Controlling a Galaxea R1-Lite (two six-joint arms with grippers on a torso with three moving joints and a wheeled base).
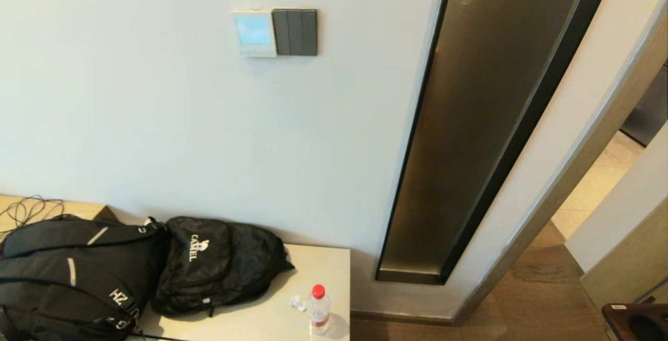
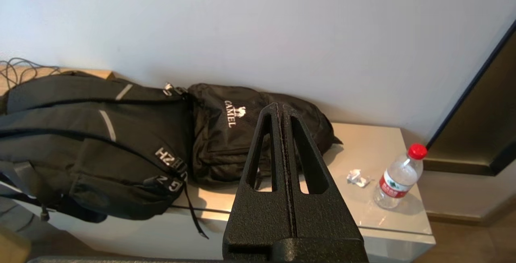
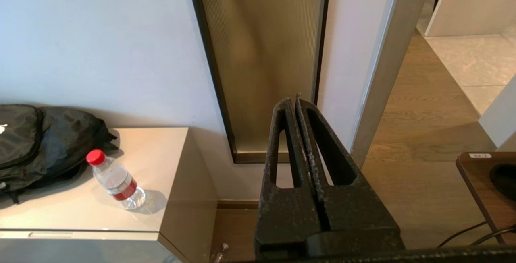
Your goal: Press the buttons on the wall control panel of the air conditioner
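Note:
The air conditioner's control panel (image 1: 254, 33) is a small white box with a blue screen and a row of small buttons below it, mounted high on the white wall. A dark grey triple switch (image 1: 295, 32) sits right beside it. Neither gripper shows in the head view. My left gripper (image 2: 280, 108) is shut and empty, low down, pointing over the cabinet and the bags. My right gripper (image 3: 294, 102) is shut and empty, low down, pointing at the foot of the bronze wall strip. The panel is out of both wrist views.
A beige cabinet (image 1: 323, 262) stands against the wall below the panel. On it lie two black backpacks (image 1: 219, 262), a water bottle with a red cap (image 1: 318, 308) and a crumpled scrap (image 1: 298, 303). A tall bronze glass strip (image 1: 469, 121) is to the right, then a doorway.

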